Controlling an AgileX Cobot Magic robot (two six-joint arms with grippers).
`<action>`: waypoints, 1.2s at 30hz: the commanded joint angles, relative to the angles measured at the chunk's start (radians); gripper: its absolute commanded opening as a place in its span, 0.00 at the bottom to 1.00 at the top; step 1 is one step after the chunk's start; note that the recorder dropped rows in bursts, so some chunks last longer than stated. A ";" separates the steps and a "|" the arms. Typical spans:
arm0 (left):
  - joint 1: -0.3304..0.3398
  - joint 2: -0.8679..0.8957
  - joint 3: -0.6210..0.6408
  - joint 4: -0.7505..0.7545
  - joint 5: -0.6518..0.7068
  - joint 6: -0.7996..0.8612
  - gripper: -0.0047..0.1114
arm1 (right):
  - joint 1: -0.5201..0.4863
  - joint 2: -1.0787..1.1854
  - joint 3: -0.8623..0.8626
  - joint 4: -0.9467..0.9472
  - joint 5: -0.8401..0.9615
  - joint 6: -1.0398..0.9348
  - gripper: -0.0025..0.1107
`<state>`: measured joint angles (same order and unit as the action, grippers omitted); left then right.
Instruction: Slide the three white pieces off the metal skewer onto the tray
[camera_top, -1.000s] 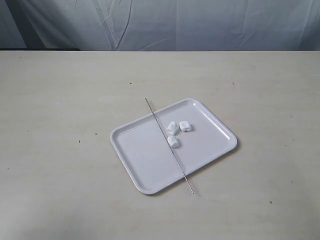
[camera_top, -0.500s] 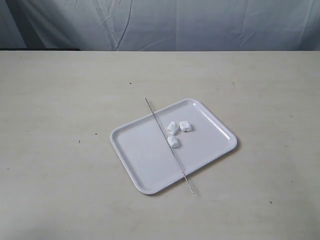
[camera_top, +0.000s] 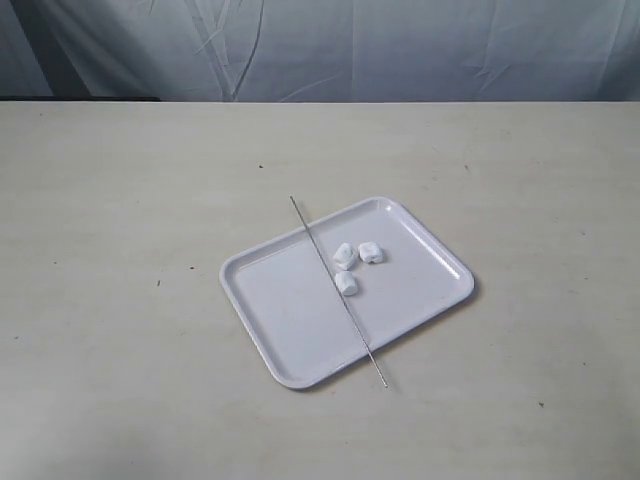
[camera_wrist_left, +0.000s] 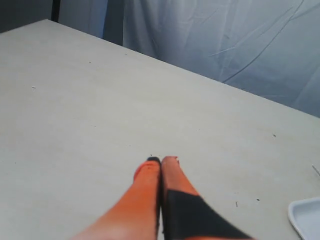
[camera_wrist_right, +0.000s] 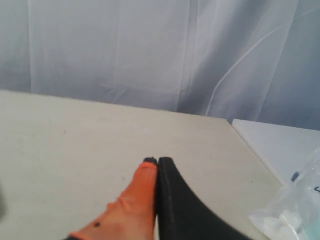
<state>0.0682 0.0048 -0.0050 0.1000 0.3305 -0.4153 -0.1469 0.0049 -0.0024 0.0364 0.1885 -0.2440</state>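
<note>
The white tray (camera_top: 290, 330) lies on the table, turned at an angle. Three white pieces (camera_top: 346, 283) (camera_top: 343, 254) (camera_top: 371, 253) sit loose on its floor near the middle. The thin metal skewer (camera_top: 322, 261) lies across the tray from the far rim to past the near rim, right beside the pieces. Neither arm shows in the exterior view. My left gripper (camera_wrist_left: 161, 161) is shut and empty over bare table, with a corner of the tray (camera_wrist_left: 306, 216) at the frame edge. My right gripper (camera_wrist_right: 156, 161) is shut and empty over bare table too.
A pale cloth backdrop hangs behind the table. In the right wrist view a white surface (camera_wrist_right: 280, 142) and a crumpled clear plastic bag (camera_wrist_right: 295, 210) lie beyond the table's edge.
</note>
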 joint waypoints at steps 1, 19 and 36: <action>0.003 -0.005 0.005 -0.047 -0.020 0.008 0.04 | -0.007 -0.005 0.002 -0.057 0.109 0.002 0.02; 0.003 -0.005 0.005 -0.066 -0.018 0.008 0.04 | -0.007 -0.005 0.002 -0.025 0.113 0.002 0.02; 0.003 -0.005 0.005 -0.061 -0.018 0.008 0.04 | 0.006 -0.005 0.002 -0.027 0.115 0.002 0.02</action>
<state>0.0682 0.0048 -0.0050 0.0402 0.3221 -0.4090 -0.1469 0.0049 -0.0024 0.0091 0.3113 -0.2440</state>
